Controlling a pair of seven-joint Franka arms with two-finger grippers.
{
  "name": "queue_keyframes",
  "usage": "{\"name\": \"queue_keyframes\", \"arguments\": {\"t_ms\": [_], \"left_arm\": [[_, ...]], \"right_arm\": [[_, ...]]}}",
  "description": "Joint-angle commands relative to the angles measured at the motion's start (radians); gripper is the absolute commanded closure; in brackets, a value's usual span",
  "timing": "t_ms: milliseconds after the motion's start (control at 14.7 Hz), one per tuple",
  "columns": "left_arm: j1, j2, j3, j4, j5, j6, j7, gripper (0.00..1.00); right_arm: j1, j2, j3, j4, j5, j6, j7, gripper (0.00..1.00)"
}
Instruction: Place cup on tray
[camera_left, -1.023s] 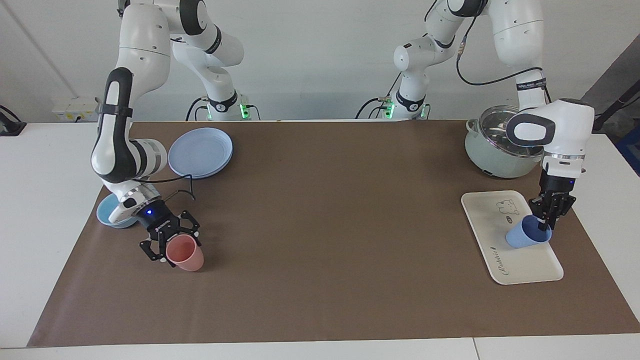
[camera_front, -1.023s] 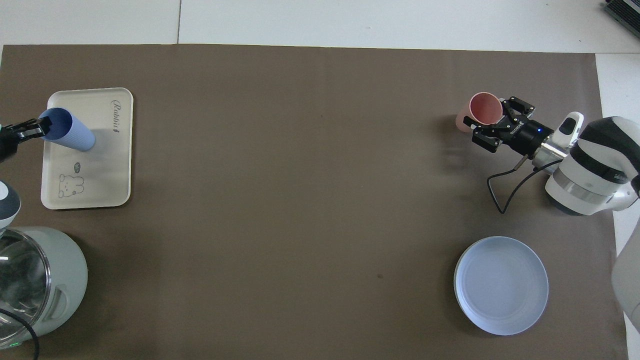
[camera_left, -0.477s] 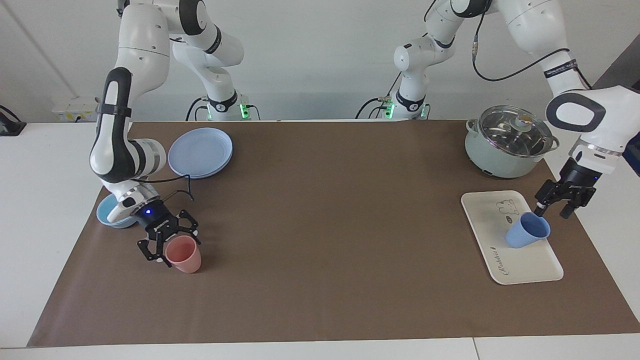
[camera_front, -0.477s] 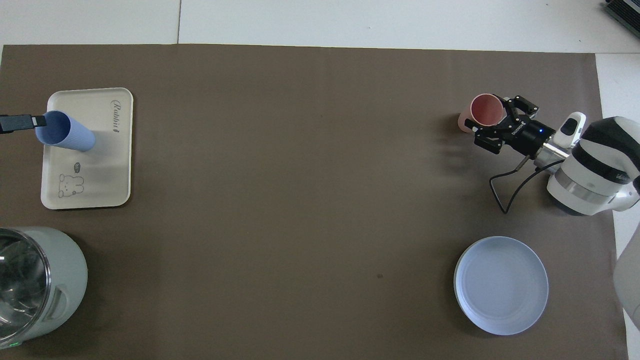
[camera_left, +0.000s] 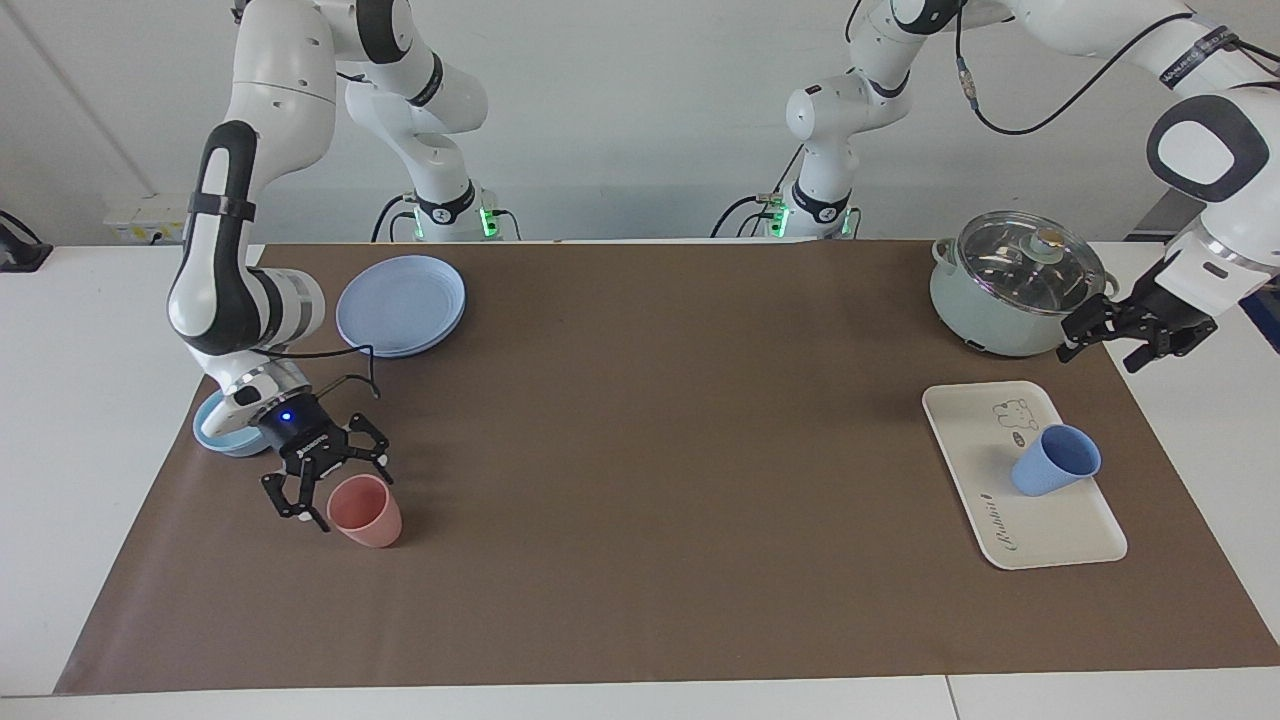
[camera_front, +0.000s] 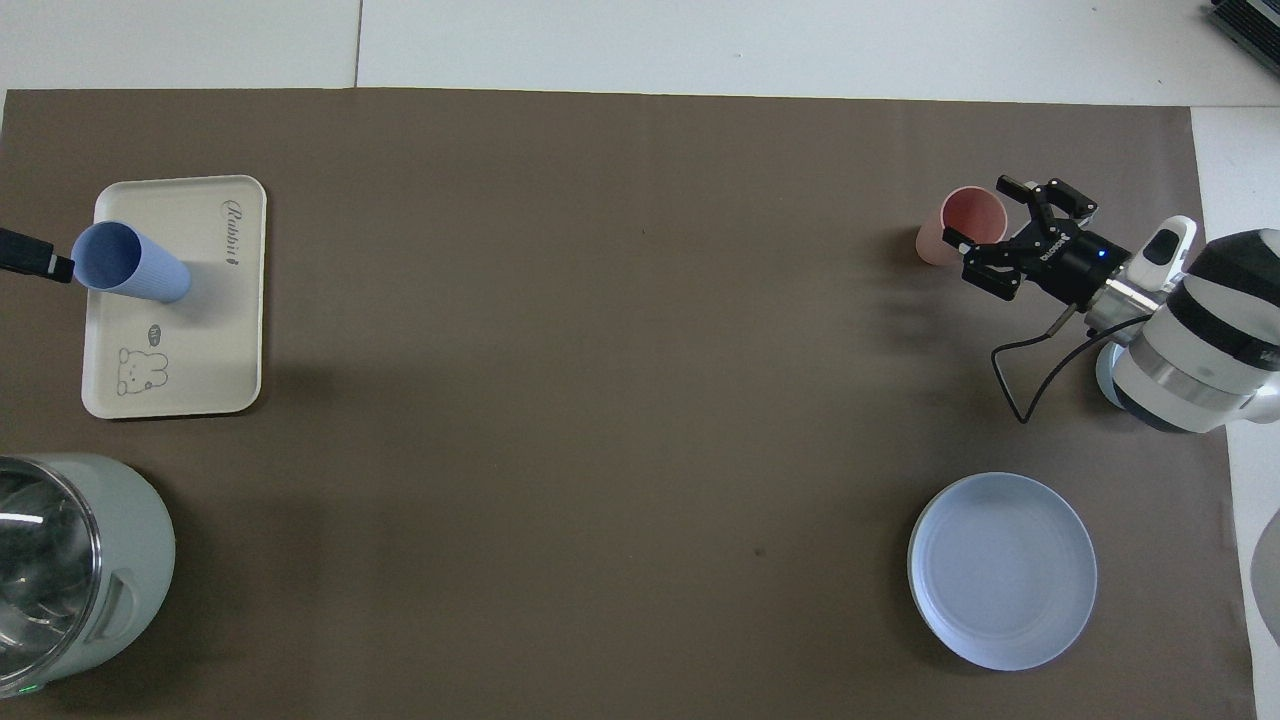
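The blue cup (camera_left: 1055, 462) stands mouth up on the cream tray (camera_left: 985, 450), free of any gripper. It also shows in the overhead view (camera_front: 130, 266) on the tray (camera_front: 215, 330). My left gripper (camera_left: 1103, 349) is open and empty, raised beside the pot and apart from the cup. In the overhead view only one of its fingers (camera_front: 32, 258) shows at the edge. My right gripper (camera_left: 335, 487) is open, low over the mat at the right arm's end, right beside a pink cup (camera_left: 368, 512); in the overhead view this gripper (camera_front: 985, 225) is beside the pink cup (camera_front: 958, 222).
A pale green pot with a glass lid (camera_left: 1015, 285) stands nearer to the robots than the tray. A round blue plate (camera_left: 402, 305) and a light-blue bowl (camera_left: 222, 428) are at the right arm's end. The plate also shows in the overhead view (camera_front: 1002, 570).
My left gripper let go of the blue cup's rim, rose and drew back toward the pot. The pink cup now stands on the mat, and my right gripper has drawn slightly back from it.
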Motion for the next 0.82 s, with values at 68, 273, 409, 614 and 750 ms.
{"name": "queue_keyframes", "arguments": {"t_ms": [68, 273, 409, 614, 750], "left_arm": [[-0.115, -0.075, 0.007, 0.023, 0.114, -0.102, -0.103, 0.00], [-0.164, -0.165, 0.002, -0.043, 0.114, -0.137, -0.200, 0.00], [-0.179, -0.230, 0.002, -0.139, 0.114, -0.121, -0.228, 0.00], [-0.178, -0.287, 0.002, -0.228, 0.108, -0.073, -0.231, 0.00], [-0.173, -0.297, 0.002, -0.230, 0.097, -0.065, -0.232, 0.00]], "right_arm": [[-0.011, -0.124, 0.006, -0.075, -0.087, 0.010, 0.167, 0.00], [-0.014, -0.186, -0.001, -0.065, -0.330, 0.010, 0.401, 0.00], [-0.016, -0.228, -0.001, -0.059, -0.503, 0.007, 0.544, 0.00], [-0.005, -0.297, -0.001, -0.056, -0.770, 0.007, 0.719, 0.00], [0.002, -0.348, 0.012, -0.049, -1.006, 0.000, 0.938, 0.00]]}}
